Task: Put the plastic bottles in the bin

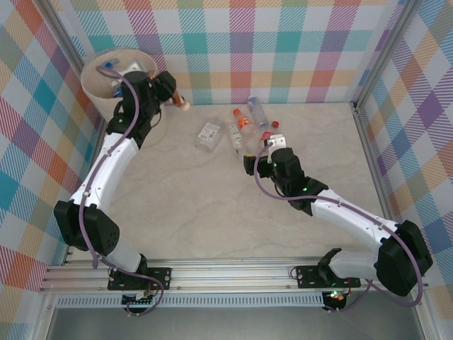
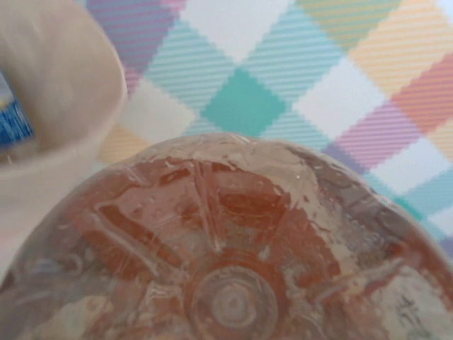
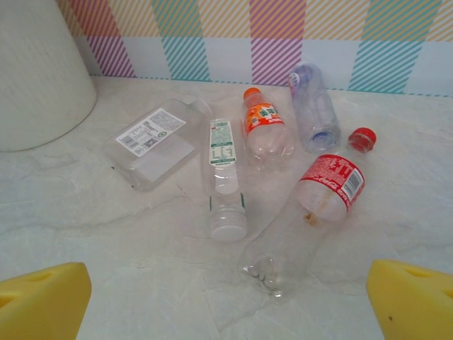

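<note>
The cream-white bin point(image 1: 106, 78) stands at the far left corner. Just to its right, my left gripper point(image 1: 170, 95) is shut on a brown-tinted bottle point(image 1: 182, 104), raised off the table; that bottle's ribbed base point(image 2: 233, 255) sits right against the left wrist camera and hides the fingers. Several bottles lie mid-table: a flat white-labelled one point(image 3: 152, 142), a green-labelled one point(image 3: 223, 177), an orange one point(image 3: 265, 131), a clear bluish one point(image 3: 315, 106) and a red-labelled one point(image 3: 311, 212). My right gripper point(image 3: 226, 304) is open just short of the red-labelled bottle's base, its yellow pads point(image 3: 42, 301) apart.
Checked walls close the table at the back and on both sides. The bin's wall point(image 3: 39, 71) rises at the left of the right wrist view. Bare marble table point(image 1: 212, 205) lies between the two arms.
</note>
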{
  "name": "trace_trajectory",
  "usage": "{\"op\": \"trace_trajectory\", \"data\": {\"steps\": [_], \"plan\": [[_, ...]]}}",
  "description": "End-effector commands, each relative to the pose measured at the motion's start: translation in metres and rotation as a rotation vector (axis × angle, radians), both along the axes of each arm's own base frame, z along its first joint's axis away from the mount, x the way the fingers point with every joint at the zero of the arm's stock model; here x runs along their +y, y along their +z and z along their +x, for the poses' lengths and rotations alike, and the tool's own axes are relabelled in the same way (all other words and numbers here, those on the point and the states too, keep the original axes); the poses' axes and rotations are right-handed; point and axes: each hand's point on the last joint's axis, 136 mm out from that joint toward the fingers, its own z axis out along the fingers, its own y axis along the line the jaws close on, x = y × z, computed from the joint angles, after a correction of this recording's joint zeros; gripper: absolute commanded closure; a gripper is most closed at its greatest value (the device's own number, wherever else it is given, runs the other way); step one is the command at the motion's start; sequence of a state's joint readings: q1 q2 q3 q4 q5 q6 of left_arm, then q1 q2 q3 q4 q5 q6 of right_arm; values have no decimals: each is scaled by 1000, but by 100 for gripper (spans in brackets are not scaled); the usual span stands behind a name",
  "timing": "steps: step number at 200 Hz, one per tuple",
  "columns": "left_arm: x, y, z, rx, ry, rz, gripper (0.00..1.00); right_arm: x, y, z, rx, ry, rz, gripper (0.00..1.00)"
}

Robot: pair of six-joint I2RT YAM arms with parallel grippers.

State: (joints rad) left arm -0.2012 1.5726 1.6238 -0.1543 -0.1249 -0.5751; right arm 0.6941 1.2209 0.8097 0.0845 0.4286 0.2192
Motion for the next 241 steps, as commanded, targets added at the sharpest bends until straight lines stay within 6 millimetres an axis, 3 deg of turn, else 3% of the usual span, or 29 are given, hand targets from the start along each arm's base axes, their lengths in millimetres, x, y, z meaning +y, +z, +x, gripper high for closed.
{"op": "trace_trajectory", "data": {"steps": [1,61,125,144,165,195,213,224,241], "plan": [[35,31,16,-99,127,61,47,-7,8,5,-16,-49,6,0],[112,46,49,-157,345,129,46,-11,9,6,-3,-68,-26,0],[149,49,71,-164,368,107,44,-11,4,8,16,-80,-32,0],[157,38,77,-137,388,106,44,-10,0,10,30,-82,-43,0],[163,12,89,-65,409,119,44,-9,-2,11,41,-82,-53,0],[159,-13,107,25,372,105,44,-8,-3,12,48,-83,-62,0],[153,-17,122,25,321,67,42,-8,-4,12,53,-83,-67,0],[147,-22,128,52,276,53,37,-8,-6,12,59,-83,-69,0],[146,-28,137,96,266,50,17,-10,-7,11,67,-87,-70,0]]}}
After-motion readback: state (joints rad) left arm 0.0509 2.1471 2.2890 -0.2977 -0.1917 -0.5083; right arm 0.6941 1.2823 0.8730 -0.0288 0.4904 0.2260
